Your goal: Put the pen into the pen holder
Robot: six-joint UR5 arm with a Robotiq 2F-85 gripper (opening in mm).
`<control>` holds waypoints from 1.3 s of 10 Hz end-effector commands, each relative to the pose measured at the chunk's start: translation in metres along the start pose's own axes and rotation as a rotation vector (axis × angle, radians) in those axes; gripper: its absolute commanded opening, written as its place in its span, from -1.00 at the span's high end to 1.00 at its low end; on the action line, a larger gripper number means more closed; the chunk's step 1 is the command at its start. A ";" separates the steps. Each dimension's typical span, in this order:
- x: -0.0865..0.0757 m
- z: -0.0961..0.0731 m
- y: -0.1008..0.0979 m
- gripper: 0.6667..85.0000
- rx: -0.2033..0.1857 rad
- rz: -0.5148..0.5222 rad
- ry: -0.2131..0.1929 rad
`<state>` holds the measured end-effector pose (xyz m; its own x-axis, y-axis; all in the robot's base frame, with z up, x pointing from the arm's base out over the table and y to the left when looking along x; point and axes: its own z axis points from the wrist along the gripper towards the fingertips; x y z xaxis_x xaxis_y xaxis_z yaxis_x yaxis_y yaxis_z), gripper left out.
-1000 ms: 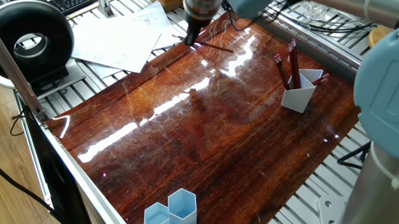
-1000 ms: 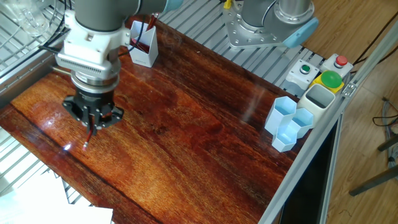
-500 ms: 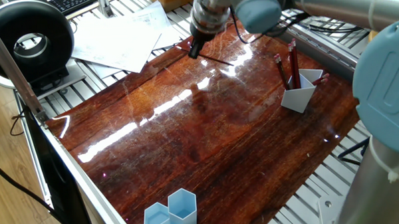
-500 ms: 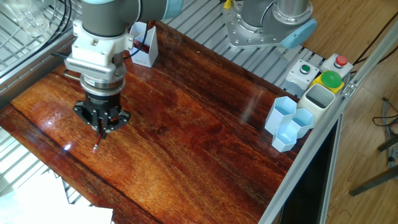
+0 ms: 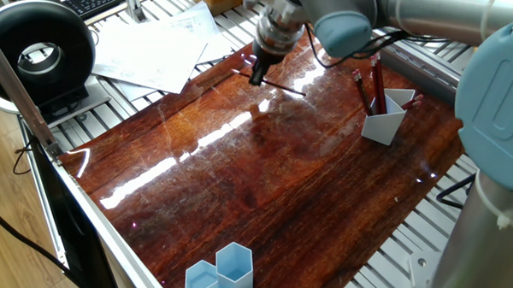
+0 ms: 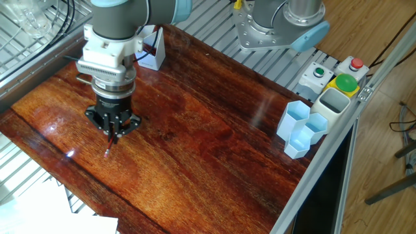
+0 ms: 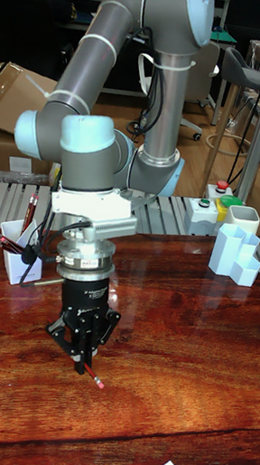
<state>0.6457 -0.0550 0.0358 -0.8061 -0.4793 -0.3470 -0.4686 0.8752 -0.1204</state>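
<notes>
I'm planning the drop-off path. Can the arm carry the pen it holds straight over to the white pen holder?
Probably yes. The gripper is shut on the pen, lifted off the table, and the wood between it and the pen holder looks bare. The pens already standing in the holder narrow the opening.

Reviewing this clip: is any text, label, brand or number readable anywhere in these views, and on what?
None can be read.
Papers beyond the table: faint printed lines, too blurred to read.
Keyboard: keys too small to read.
Button box: no legible markings.
Gripper, pen and pen holder: no readable lettering.
</notes>
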 end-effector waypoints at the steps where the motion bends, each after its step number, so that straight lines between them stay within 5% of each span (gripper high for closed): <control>1: 0.007 0.003 0.012 0.52 -0.051 0.010 -0.021; 6: 0.017 0.004 0.024 -0.36 -0.095 -0.059 -0.011; 10: 0.023 0.003 0.028 -0.56 -0.110 -0.077 0.008; 11: 0.037 0.000 0.035 -0.54 -0.139 -0.043 0.065; 12: 0.065 -0.007 0.021 -0.53 -0.081 -0.038 0.190; 13: 0.076 -0.014 0.024 -0.53 -0.087 0.001 0.265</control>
<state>0.5969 -0.0535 0.0169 -0.8129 -0.5317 -0.2378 -0.5386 0.8416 -0.0408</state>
